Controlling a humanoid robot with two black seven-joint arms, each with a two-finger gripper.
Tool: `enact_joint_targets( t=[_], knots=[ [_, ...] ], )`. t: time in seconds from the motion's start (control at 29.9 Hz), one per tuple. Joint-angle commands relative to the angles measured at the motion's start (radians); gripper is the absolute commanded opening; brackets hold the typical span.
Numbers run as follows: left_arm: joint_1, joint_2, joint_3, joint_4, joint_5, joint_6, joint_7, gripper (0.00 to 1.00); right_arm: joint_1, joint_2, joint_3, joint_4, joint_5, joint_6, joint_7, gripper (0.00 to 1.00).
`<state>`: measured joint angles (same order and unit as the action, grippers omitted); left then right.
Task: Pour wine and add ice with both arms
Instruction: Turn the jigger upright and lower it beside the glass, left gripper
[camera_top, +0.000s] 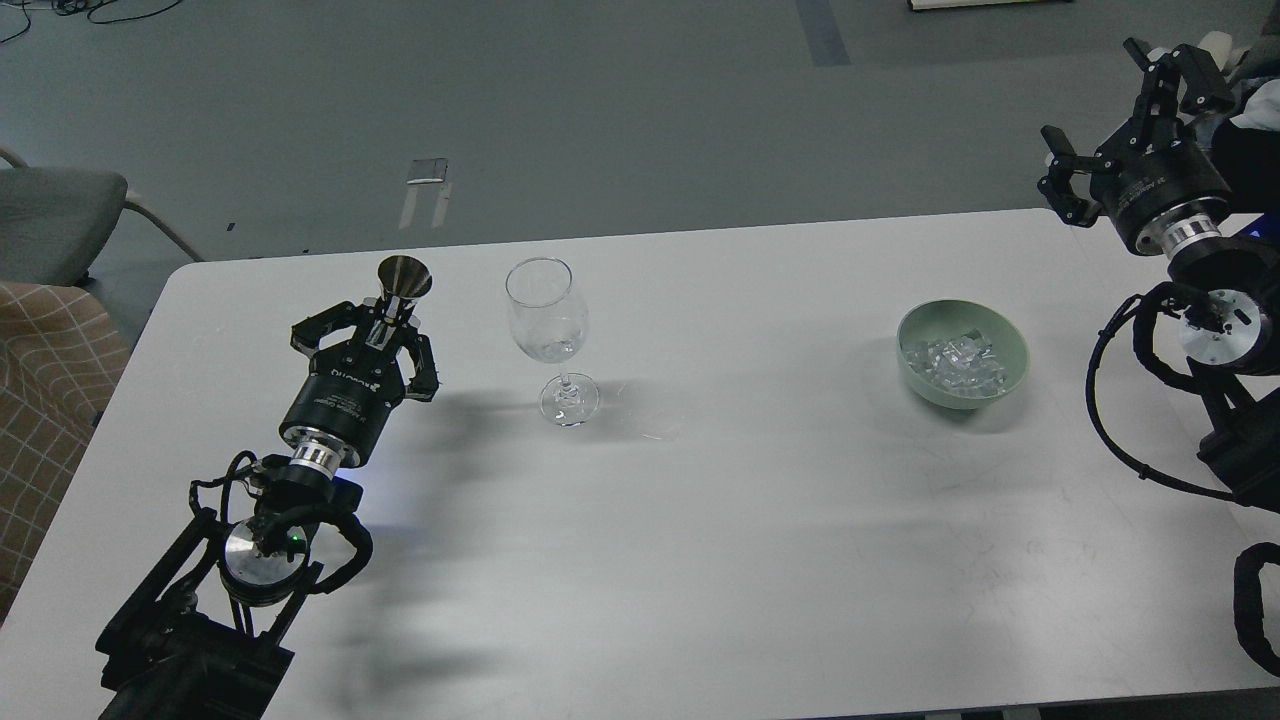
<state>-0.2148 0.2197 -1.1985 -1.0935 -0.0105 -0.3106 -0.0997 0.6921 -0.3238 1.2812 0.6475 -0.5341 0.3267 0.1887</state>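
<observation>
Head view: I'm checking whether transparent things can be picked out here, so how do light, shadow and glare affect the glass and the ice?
Head view: even, soft lighting; the wine glass shows only by rim and base highlights, its faint shadow falling right on the table; the ice glitters in the green bowl; the left gripper casts a broader soft shadow; no motion blur.

I saw a matt white table, clear glossy wine glass, shiny metal jigger, glazed green bowl, glassy ice.
</observation>
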Motion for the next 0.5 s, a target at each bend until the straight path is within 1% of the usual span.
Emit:
enact_joint_targets(
  t=[0.0, 0.1, 0.17, 0.23, 0.37, 0.47],
  knots=[
    [-0.001, -0.023, -0.029, 0.003, -0.022, 0.018, 0.002, 0.00, -0.002, -0.001, 0.000, 0.003, -0.001, 0.000, 0.002, 1.00],
    [-0.005, -0.059, -0.053, 0.007, -0.022, 0.045, 0.008, 0.00, -0.003, -0.001, 0.000, 0.003, -0.001, 0.000, 0.000, 1.00],
    [-0.014, -0.072, -0.076, 0.038, -0.022, 0.062, 0.018, 0.00, -0.003, -0.001, 0.000, 0.003, -0.001, -0.002, 0.000, 1.00],
    [-0.018, -0.072, -0.102, 0.099, -0.022, 0.056, 0.023, 0.00, -0.003, -0.001, 0.001, 0.003, -0.001, -0.002, 0.000, 1.00],
    [-0.020, -0.072, -0.107, 0.109, -0.023, 0.047, 0.023, 0.00, -0.005, -0.011, 0.000, 0.003, -0.001, -0.002, 0.000, 1.00],
    [-0.029, -0.072, -0.108, 0.124, -0.023, 0.059, 0.023, 0.00, -0.005, -0.017, -0.002, 0.004, -0.001, -0.002, 0.000, 1.00]
  ],
)
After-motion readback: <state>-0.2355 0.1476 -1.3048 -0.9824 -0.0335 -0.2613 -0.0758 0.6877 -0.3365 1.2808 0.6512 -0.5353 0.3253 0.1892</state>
